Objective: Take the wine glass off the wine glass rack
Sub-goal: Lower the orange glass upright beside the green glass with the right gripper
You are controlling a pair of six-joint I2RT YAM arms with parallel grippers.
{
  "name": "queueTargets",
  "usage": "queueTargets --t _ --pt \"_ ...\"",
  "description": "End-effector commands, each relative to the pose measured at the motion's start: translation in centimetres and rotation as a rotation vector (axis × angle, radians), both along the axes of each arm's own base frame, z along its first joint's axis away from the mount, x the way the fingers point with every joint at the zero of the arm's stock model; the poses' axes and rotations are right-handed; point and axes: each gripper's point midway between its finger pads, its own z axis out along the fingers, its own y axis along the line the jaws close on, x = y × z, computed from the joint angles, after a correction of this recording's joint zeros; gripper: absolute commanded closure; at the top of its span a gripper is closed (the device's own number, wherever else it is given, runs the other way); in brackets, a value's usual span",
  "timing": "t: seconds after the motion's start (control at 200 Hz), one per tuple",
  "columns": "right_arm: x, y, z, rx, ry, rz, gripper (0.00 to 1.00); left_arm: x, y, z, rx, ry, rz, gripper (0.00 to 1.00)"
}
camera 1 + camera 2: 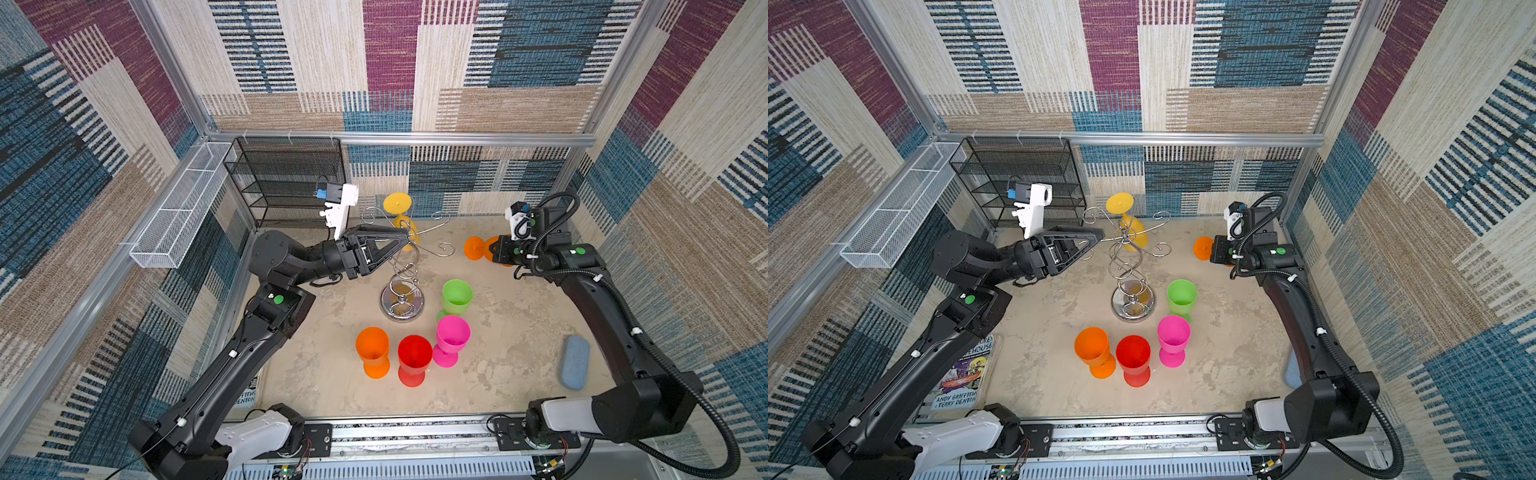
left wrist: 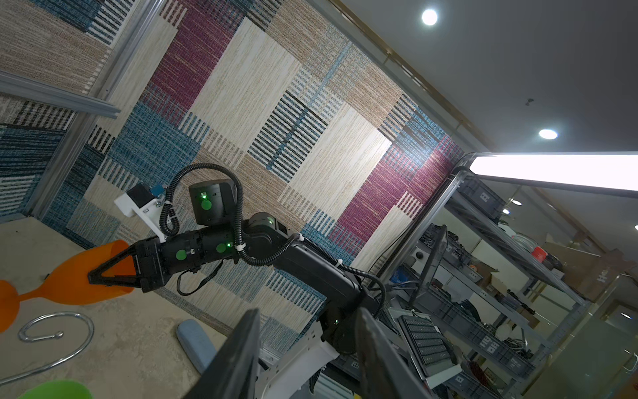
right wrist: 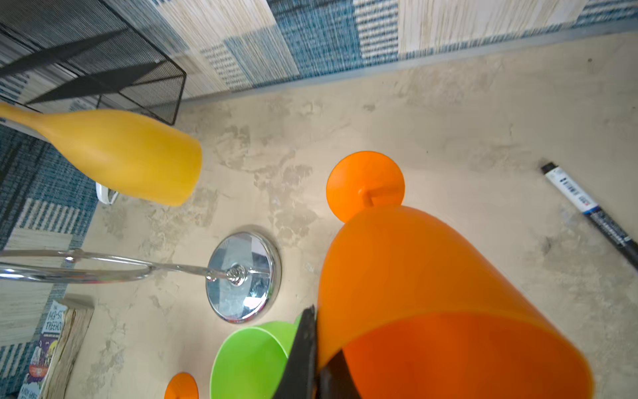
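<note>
**Orange glass off rack**

Both top views: right gripper [image 1: 492, 250] carries the orange wine glass [image 1: 473, 248] sideways, apart from the wine glass rack [image 1: 401, 305]. Left gripper [image 1: 406, 240], half-spread, hovers well above its hub.

Left wrist: nothing between its fingers [image 2: 238, 352].

Right wrist: jaws pinch the bowl's wall. Yellow wine glass [image 3: 121, 152] hangs foot-up.

Both top views look steeply down from high above, taking in the whole surface [image 1: 498, 374] alike. The left wrist camera sits close behind the left tool [image 2: 308, 312], tilted upward toward the right tool [image 2: 91, 277]. The right wrist camera looks down past its tool at the orange wine glass [image 3: 431, 293] just ahead, which the left wrist view shares.
</note>
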Motion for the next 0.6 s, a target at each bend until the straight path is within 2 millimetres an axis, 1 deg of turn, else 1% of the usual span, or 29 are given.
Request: queueTargets --t 0.0,0.195,0.356,0.451,0.596 --pt "-0.7 0.6 -1.8 -0.007 0.065 0.055 1.00 -0.6 0.1 -0.4 0.032 -0.044 0.004 0.52" --pt "-1.3 1.3 -4.7 -0.046 0.161 0.090 1.00 -0.8 0.2 -0.5 0.042 -0.053 0.009 0.53" --pt "-2.2 2.8 -7.1 -0.126 0.242 0.132 1.00 -0.9 0.2 -0.6 0.047 -0.050 -0.001 0.54" --pt "-2.5 3.3 -7.8 -0.162 0.271 0.145 1.00 -1.0 0.2 -0.8 0.052 -0.050 0.000 0.54" --pt "-2.7 3.4 -8.3 -0.206 0.299 0.147 1.00 -1.1 0.2 -0.9 0.055 -0.051 -0.005 0.54"
